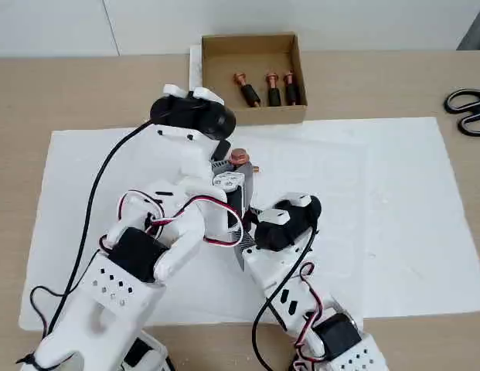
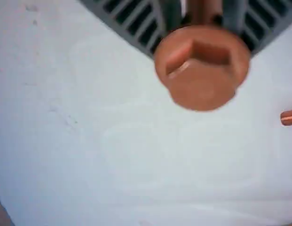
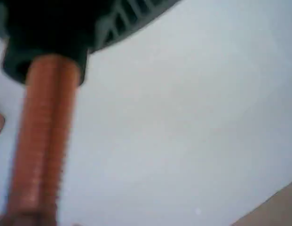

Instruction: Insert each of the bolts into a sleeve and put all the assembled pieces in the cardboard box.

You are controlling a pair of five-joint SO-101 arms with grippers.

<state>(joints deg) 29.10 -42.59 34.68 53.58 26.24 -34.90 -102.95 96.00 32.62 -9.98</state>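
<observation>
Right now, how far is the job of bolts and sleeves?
Done: three assembled pieces lie in the cardboard box. In hand: the left hand holds a bolt, the right hand a black sleeve, bolt partly in. Left: finish, box it, then do the loose bolt on the table.

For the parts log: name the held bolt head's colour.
Copper-orange bolt head; left wrist view shows it best.

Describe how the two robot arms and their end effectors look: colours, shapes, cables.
The left arm and right arm have white plastic shells with black servo blocks at the joints. Rows of small round holes mark the lower shells. Red, white and black wires and thicker black cables run along them. The left end effector and right end effector have grey fingers with slatted ribs.
</observation>
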